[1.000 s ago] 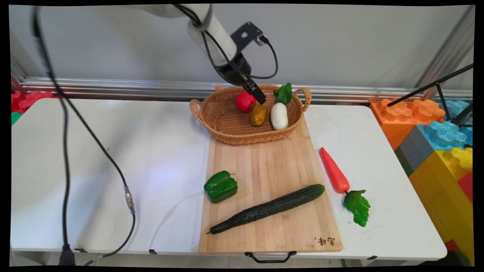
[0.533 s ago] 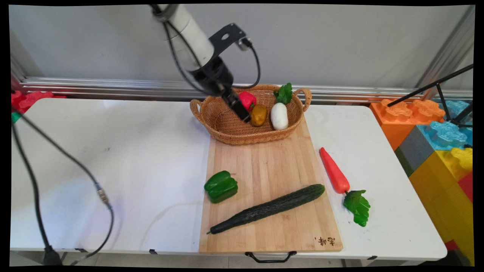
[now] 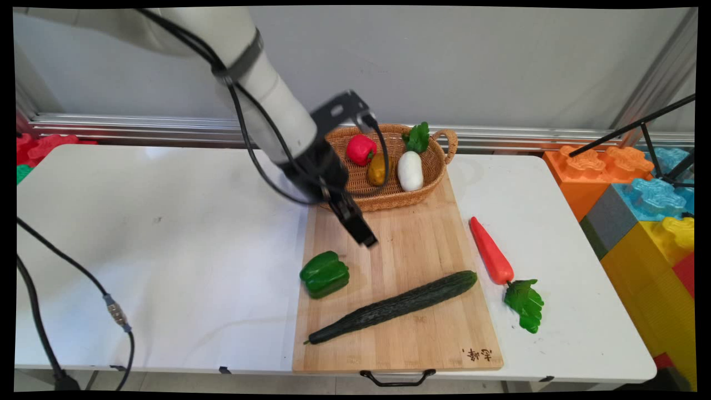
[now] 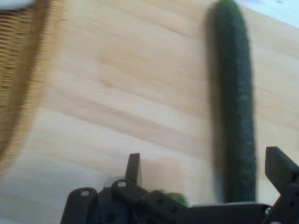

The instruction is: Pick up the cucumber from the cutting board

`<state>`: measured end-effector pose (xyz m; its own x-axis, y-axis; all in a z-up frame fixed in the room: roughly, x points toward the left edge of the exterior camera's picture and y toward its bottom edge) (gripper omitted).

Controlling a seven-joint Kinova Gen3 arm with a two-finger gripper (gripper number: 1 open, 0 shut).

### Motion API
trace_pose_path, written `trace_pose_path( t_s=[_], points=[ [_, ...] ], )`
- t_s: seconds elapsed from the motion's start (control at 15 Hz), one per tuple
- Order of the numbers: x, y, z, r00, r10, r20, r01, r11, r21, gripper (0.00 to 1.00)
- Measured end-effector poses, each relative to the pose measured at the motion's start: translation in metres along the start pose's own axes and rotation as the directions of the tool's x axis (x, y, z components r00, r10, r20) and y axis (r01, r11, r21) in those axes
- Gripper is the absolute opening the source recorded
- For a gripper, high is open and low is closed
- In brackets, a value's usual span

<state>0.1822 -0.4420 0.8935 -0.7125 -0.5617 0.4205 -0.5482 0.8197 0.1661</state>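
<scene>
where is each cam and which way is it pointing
main view: fixed above the table's near side, looking down across the table toward the wall; shows the white arm and gripper.
hand view: on the hand, looking down at the cutting board; shows open fingers.
shared: cucumber, basket, board.

- Dark green cucumber (image 3: 395,306), finely ridged
- Glossy green pepper (image 3: 325,274)
- Orange-red carrot (image 3: 491,250), green leaves
- Tan woven basket (image 3: 383,197)
- Pale striped wooden board (image 3: 411,244)
</scene>
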Motion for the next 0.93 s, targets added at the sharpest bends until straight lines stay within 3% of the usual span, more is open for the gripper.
trace_pose_path(
  t_s=[0.33, 0.93],
  points=[
    [-0.004, 0.032, 0.034, 1.0, 0.019, 0.006, -0.019, 0.997, -0.069, 1.0],
    [-0.005, 0.053, 0.102, 1.0, 0.023, 0.006, -0.023, 0.997, -0.079, 1.0]
  ],
)
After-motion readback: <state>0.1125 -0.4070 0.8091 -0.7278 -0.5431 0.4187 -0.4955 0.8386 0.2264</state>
